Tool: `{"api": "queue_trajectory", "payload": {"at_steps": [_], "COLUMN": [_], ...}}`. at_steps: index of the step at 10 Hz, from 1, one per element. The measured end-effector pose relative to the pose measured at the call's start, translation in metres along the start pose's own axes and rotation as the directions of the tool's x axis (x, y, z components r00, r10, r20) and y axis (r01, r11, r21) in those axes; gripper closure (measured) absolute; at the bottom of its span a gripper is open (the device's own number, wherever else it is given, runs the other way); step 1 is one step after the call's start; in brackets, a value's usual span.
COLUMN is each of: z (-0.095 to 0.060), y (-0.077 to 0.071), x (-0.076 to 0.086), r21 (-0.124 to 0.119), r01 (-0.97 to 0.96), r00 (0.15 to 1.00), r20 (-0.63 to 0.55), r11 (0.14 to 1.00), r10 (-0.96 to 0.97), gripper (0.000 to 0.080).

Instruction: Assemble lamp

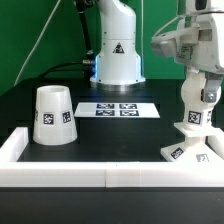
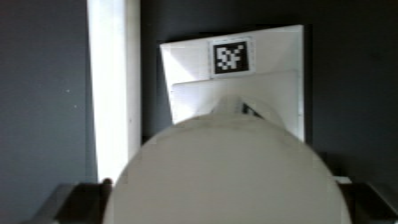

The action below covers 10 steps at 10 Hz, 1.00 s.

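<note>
**Exterior view:** The pincer (image 1: 199, 100) was closed on the bulb (image 1: 193, 122), which hung upright beneath it. The base (image 1: 192, 150) lay directly below the pincer and met the bulb's lower end; whether the joint was seated could not be confirmed. The shade (image 1: 51, 116) stood well apart from the pincer, toward the exterior view's left. The marker board (image 1: 118, 108) lay between them.

**Wrist view:** The bulb (image 2: 222, 165) sat between the fingers (image 2: 71, 203). The base (image 2: 240, 75) lay beyond it, beside a white rail (image 2: 112, 90).
</note>
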State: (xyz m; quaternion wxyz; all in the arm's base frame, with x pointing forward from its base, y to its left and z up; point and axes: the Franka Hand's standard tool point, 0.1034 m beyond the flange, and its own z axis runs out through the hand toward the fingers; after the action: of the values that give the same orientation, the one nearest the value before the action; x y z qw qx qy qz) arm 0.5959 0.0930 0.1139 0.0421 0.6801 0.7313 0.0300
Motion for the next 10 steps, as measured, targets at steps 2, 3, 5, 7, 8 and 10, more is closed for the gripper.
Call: {"api": "queue_trajectory", "payload": {"at_steps": [2, 3, 5, 7, 8, 10], "z": [0.000, 0.000, 0.000, 0.001, 0.001, 0.001], "y": [0.000, 0.000, 0.000, -0.001, 0.001, 0.002], "x": [-0.001, -0.002, -0.015, -0.014, -0.014, -0.012], "r21": [0.000, 0.000, -0.011, -0.035, -0.038, -0.032], "r01": [-0.013, -0.036, -0.171, -0.372, -0.457, -0.603], "r00": [1.000, 0.999, 0.985, 0.928, 0.890, 0.798], "r20": [0.000, 0.001, -0.002, -0.023, -0.034, -0.047], "r11": [1.000, 0.999, 0.985, 0.927, 0.889, 0.797], "r10": [0.013, 0.036, 0.171, 0.372, 0.455, 0.601], "gripper": [0.0223, 0.0223, 0.0223, 0.0222, 0.0222, 0.0222]}}
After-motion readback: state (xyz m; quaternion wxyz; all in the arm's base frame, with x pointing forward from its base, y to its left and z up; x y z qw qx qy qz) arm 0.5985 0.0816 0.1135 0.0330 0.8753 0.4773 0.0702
